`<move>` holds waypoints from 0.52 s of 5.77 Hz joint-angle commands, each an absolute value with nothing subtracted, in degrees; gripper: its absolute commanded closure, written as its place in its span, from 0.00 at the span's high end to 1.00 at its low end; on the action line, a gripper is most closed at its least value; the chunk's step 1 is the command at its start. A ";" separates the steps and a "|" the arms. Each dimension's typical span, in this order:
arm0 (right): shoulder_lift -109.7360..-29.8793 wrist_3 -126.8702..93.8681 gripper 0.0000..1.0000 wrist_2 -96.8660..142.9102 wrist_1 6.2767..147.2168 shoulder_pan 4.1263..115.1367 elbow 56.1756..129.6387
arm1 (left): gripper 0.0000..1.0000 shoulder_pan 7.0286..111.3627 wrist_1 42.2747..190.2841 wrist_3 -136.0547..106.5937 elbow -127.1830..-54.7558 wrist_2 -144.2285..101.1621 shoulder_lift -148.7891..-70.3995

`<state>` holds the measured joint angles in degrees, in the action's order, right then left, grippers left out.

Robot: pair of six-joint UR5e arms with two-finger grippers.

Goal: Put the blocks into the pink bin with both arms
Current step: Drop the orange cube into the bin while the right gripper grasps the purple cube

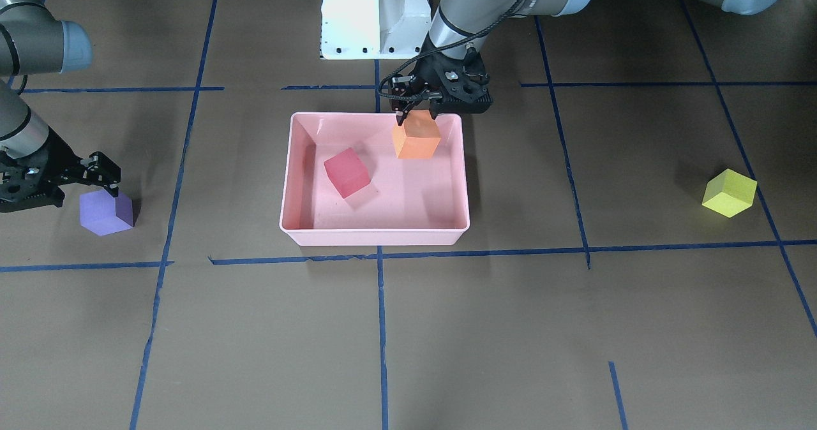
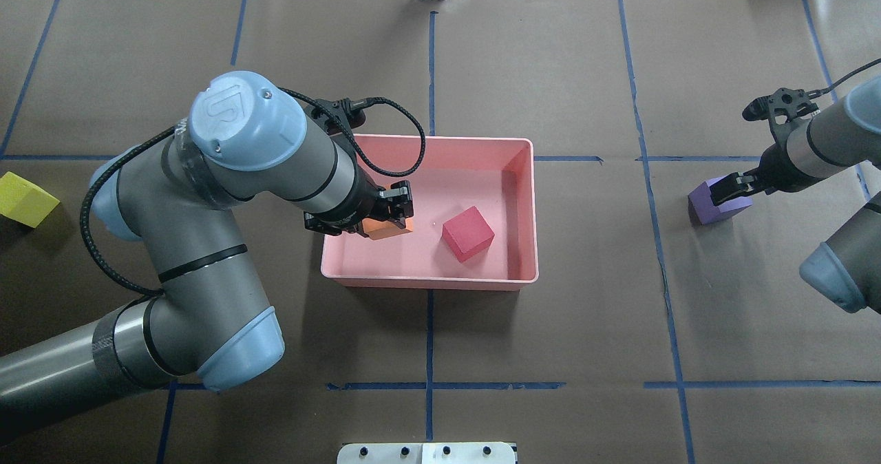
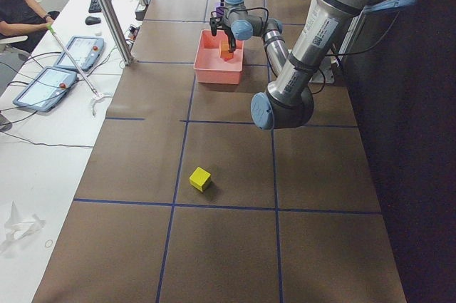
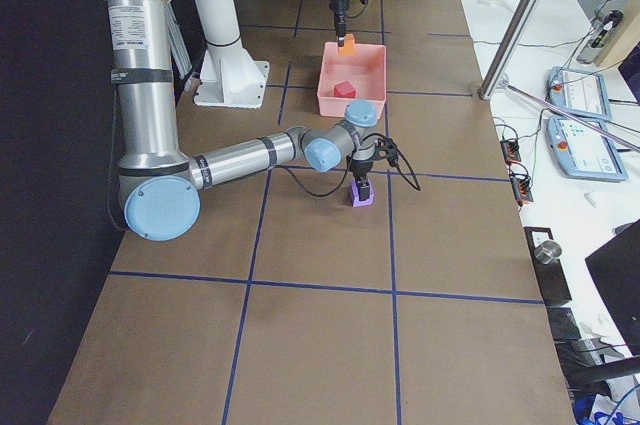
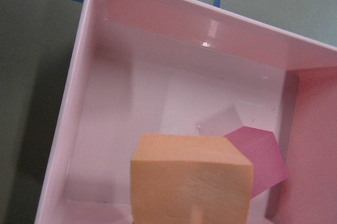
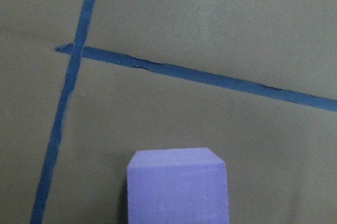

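Already inside pink bin (image 1: 376, 237), red cube (image 1: 346, 172); left jaws opening to release orange cube (image 1: 416, 140) above.

From overhead, the left gripper (image 2: 385, 215) covers most of the orange block (image 2: 389, 230) inside the pink bin (image 2: 523, 175). Far from the bin, the picture's edge cuts the yellow-green block (image 2: 24, 199). It is not clear if the right gripper (image 2: 726, 190) squeezes the purple block (image 2: 709, 206).

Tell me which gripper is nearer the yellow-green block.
Left. The left gripper is releasing the orange block over the pink bin, mid-table; the right gripper is at the purple block beyond the bin, on the far side from the yellow-green block.
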<state>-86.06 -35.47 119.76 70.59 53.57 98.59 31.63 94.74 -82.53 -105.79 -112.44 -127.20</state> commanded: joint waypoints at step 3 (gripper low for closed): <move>-84.20 -33.76 1.00 119.62 70.31 51.51 95.28 | 1.00 31.29 94.31 -82.62 -108.01 -111.27 -127.00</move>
<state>-84.40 -34.68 119.68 70.32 51.84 96.12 31.16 94.35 -82.56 -107.06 -111.42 -127.06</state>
